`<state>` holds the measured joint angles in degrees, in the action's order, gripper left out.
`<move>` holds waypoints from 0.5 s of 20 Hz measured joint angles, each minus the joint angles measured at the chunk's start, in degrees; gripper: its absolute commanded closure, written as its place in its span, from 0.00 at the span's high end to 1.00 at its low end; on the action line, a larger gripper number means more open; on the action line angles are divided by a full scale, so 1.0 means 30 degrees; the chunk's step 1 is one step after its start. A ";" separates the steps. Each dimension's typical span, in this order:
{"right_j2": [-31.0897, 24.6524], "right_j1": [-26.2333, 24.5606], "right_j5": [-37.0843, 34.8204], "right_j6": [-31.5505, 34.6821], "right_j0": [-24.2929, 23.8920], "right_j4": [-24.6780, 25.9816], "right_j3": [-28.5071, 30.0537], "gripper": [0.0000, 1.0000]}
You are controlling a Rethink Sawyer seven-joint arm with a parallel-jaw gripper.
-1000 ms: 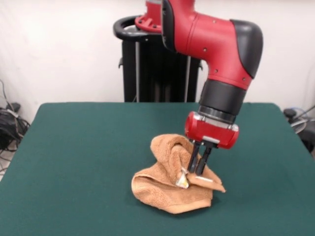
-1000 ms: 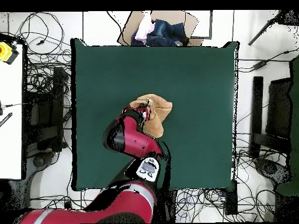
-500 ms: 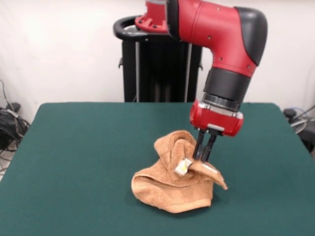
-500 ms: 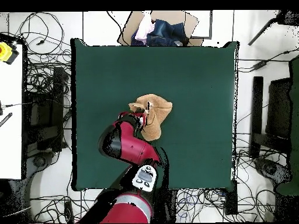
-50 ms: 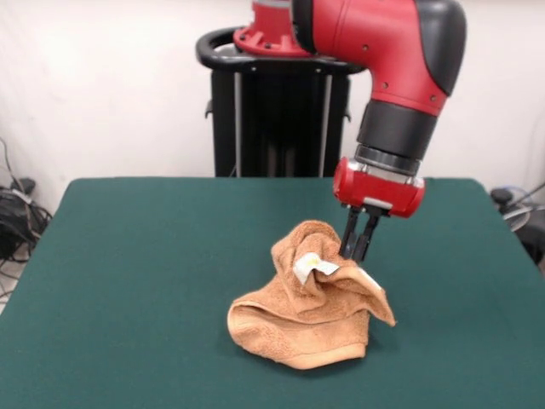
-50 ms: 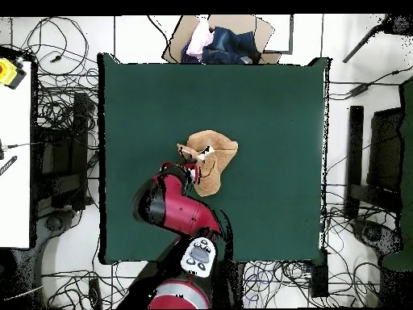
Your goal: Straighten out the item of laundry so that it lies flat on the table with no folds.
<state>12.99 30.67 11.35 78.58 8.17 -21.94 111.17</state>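
The item of laundry (image 5: 311, 319) is an orange-tan towel, bunched in a crumpled heap near the middle of the green table (image 5: 136, 281). A small white label (image 5: 308, 266) shows near the top of the heap. My gripper (image 5: 355, 256) is shut on a raised fold of the towel and holds that part up above the table, while the rest rests on the cloth. Seen from overhead, the towel (image 6: 216, 153) lies just beyond the red arm, and the gripper (image 6: 197, 164) meets its near edge.
Beyond the far table edge in the overhead view sits a cardboard box (image 6: 222, 39) with clothes in it. Cables and stands surround the table (image 6: 266, 105). The green surface spreads wide on all sides of the towel.
The gripper has risen and moved back toward the pedestal, pulling the pinched fold of the towel up with it. The white label has lifted higher on the heap.
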 measured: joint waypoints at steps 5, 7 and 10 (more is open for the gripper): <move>-0.0150 0.0226 -0.0150 0.0000 -0.0141 0.0000 0.0323 0.00; -0.0208 0.0224 -0.0150 0.0000 -0.0214 0.0000 0.0448 0.00; -0.0362 0.0199 -0.0150 0.0000 -0.0365 -0.0004 0.0598 0.00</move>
<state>11.90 31.27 10.90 78.58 7.08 -21.95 112.96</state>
